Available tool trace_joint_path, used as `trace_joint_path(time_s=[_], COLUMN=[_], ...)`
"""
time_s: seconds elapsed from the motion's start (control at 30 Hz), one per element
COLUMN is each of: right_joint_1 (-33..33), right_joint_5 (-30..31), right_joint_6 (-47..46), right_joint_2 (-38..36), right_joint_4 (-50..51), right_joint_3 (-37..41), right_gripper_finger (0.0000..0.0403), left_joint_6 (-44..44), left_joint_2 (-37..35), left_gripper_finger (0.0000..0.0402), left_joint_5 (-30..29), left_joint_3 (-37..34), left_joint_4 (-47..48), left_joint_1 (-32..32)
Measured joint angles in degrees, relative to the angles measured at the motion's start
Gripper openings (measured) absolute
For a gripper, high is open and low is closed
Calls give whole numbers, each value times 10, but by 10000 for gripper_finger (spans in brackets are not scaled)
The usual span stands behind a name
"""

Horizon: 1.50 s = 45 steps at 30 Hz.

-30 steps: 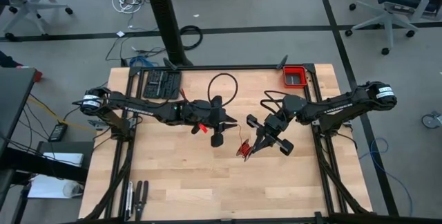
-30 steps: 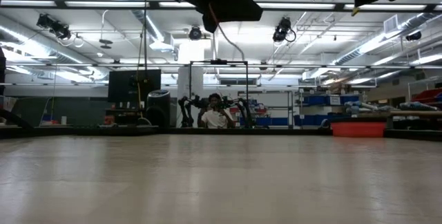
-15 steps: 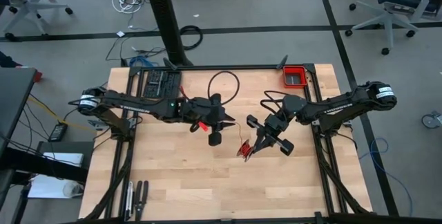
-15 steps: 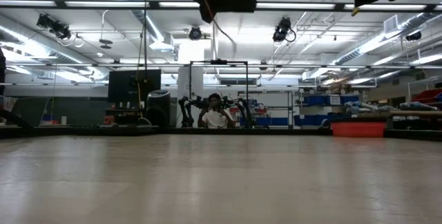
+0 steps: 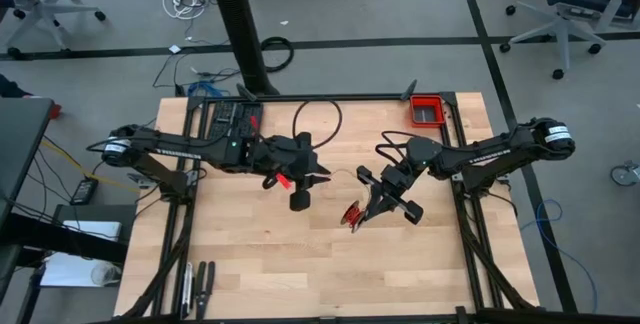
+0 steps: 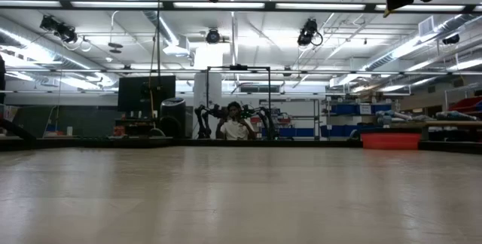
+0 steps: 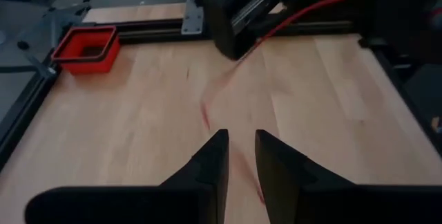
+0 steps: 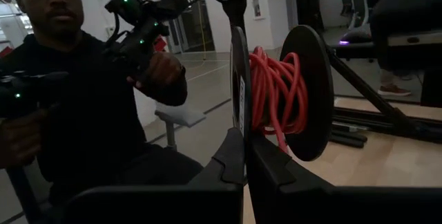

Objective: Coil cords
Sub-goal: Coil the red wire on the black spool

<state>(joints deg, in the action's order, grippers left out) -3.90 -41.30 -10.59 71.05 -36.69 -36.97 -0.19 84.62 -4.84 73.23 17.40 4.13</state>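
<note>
The thin red cord is mostly wound on a small spool [image 8: 273,79] between two dark discs, and my right gripper [image 8: 245,156] is shut on that spool above the table's middle [image 5: 352,214]. A loose strand [image 7: 304,10] runs from the spool toward my left gripper [image 7: 240,140] and blurs past its fingertips. My left gripper [image 5: 300,196] hovers to the left of the spool, high above the wood and pointing toward it. A narrow gap shows between its fingers, and I cannot tell whether the strand touches them. My right gripper pinches the rim of the spool's thin disc [image 8: 238,124] between its two shut fingers, at the disc's lower edge. The spool stands on edge beyond the fingertips, lifted clear of the table. The red windings sit between this disc and the wider one [image 8: 314,92].
A red bin [image 5: 428,111] sits at the far right corner. At the far edge lie a black cable loop [image 5: 318,119] and a dark tool tray [image 5: 235,119]. Hand tools [image 5: 195,282] lie at the near left. A person [image 8: 76,92] holding controllers shows beyond the table.
My left gripper has risen and drawn back toward the table's left edge, away from the spool, and has tipped nearer to level. In the low view it has climbed almost out of the top of the picture. The spool stays where it was.
</note>
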Motion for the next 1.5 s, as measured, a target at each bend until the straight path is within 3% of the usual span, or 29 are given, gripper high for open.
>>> trace_joint_path(time_s=[0.3,0.53,0.63,0.77,0.9,1.0,1.33,1.5], right_joint_1=[0,0,-2,-5,-5,1,43,46], right_joint_5=[5,11,-9,-20,12,36,57,58], right_joint_6=[2,0,11,12,18,33,46,48], right_joint_2=[0,0,0,0,0,0,1,1], right_joint_4=[0,-1,-26,-92,-98,-91,-81,-80], right_joint_3=[0,0,0,0,0,0,0,-1], right_gripper_finger=[2,2,2,2,2,2,2,2], left_joint_6=[11,17,37,43,23,-1,-17,-17], left_joint_2=[1,20,30,43,58,77,124,148], left_gripper_finger=[48,42,42,42,42,43,109,119], left_joint_5=[-45,1,3,3,-10,-12,-11,-17], left_joint_3=[-4,-6,-28,-97,-146,-158,-147,-132], left_joint_4=[-13,-71,-145,-320,-449,-492,-538,-538], left_joint_1=[2,24,37,46,46,44,46,45])
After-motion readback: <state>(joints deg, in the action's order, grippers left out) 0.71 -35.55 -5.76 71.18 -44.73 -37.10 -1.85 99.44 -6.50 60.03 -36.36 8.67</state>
